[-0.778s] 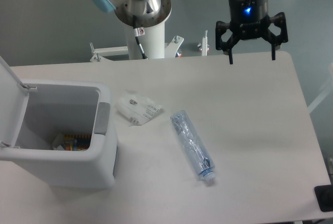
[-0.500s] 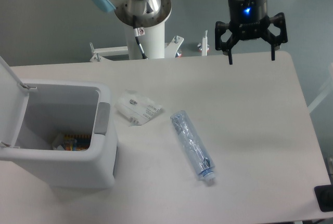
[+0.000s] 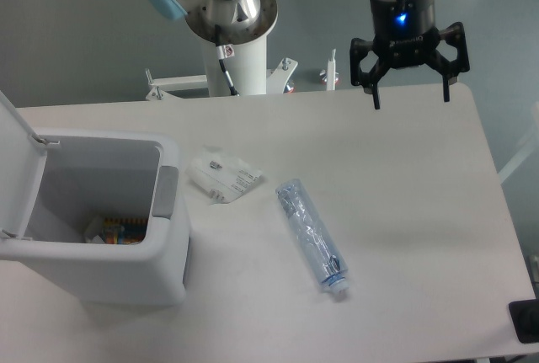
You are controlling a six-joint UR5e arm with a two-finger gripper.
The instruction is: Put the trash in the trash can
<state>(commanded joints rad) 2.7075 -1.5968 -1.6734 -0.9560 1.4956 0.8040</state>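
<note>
The gripper (image 3: 411,99) was held released, fingers spread wide, above the table's (image 3: 404,211) far edge near its right corner. The packet (image 3: 224,175) and the bottle (image 3: 313,237) were laid mid-table, near each other but apart. The bin (image 3: 164,237) was set at the left edge, lid flipped up.

Smooth white plastic trash can (image 3: 101,270), clear crinkled plastic bottle (image 3: 312,237), glossy clear packet (image 3: 224,175), matt table (image 3: 404,203)

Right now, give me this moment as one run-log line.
gripper: open, empty, raised over far right of table | plastic packet: on table beside trash can | crushed bottle: on table | lid: open
</note>
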